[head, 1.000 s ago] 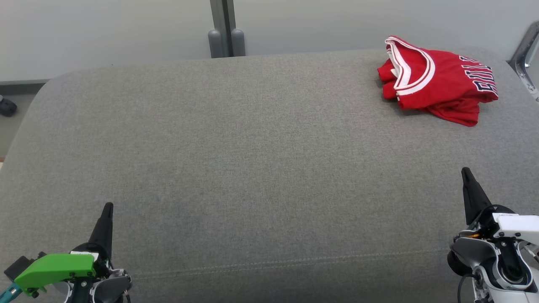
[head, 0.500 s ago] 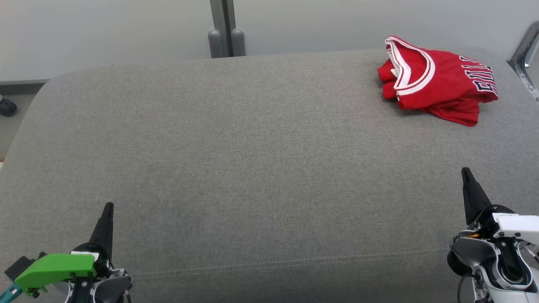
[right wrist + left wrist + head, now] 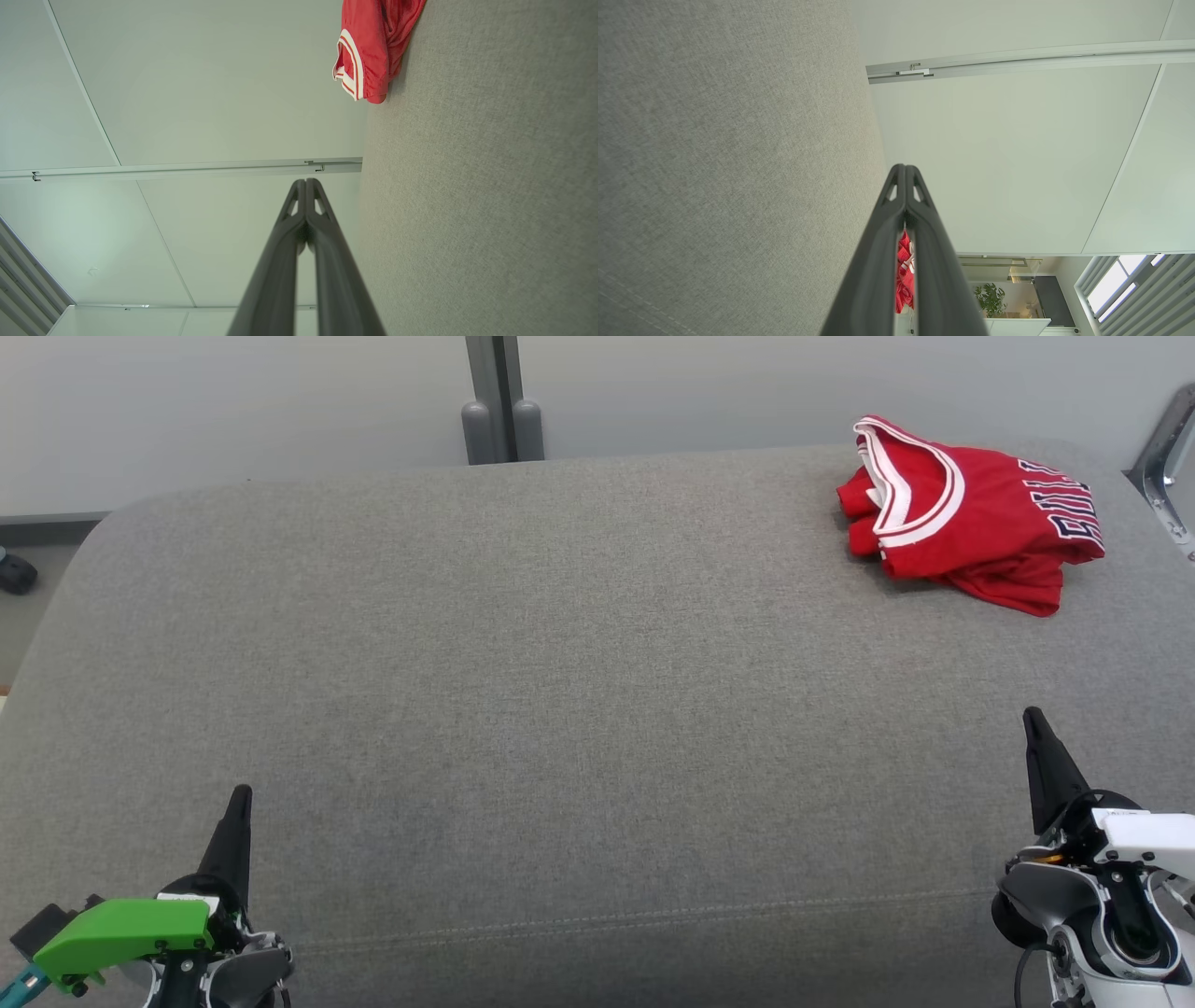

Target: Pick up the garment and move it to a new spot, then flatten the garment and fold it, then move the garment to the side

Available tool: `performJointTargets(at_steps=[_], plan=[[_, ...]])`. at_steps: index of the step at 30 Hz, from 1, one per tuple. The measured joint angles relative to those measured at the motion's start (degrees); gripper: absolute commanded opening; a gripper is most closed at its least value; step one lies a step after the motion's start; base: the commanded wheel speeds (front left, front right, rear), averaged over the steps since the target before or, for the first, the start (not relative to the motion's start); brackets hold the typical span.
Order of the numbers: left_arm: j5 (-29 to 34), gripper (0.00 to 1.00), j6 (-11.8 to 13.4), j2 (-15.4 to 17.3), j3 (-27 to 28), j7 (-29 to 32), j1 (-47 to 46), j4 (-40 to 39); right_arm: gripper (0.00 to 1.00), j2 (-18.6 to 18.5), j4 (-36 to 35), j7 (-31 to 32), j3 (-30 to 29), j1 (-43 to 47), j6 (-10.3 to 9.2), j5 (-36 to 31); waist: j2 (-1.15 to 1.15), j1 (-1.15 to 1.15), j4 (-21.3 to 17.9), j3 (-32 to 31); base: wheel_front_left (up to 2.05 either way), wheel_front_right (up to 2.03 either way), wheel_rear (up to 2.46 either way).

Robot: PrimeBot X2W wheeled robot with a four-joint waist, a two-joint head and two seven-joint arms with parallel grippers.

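We see coarse, matt woven cloth on the grey upholstered surface point(image 3: 560, 663). At two o'clock, the crumpled red jersey garment point(image 3: 971, 523) looks smooth, faintly glossy. At seven o'clock, the green plastic cover point(image 3: 121, 929) on the left gripper point(image 3: 239, 803) looks smooth.

Red jersey point(image 3: 971, 523) has navy block letters point(image 3: 1064, 509) with white outline, running sideways on its right part. They read roughly "ULL"; the end letters are lost in folds, can't tell. No other readable text.
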Motion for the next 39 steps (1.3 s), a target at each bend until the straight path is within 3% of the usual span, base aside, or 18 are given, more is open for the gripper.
performJointTargets(at_steps=[39], plan=[[0.00,0.00,0.00,-0.05,0.29,0.00,0.00,-0.03,0.00,0.04,-0.04,0.01,-0.07,0.00,0.00,0.00,0.00,0.00,0.00,0.00,0.00,0.00,0.00]])
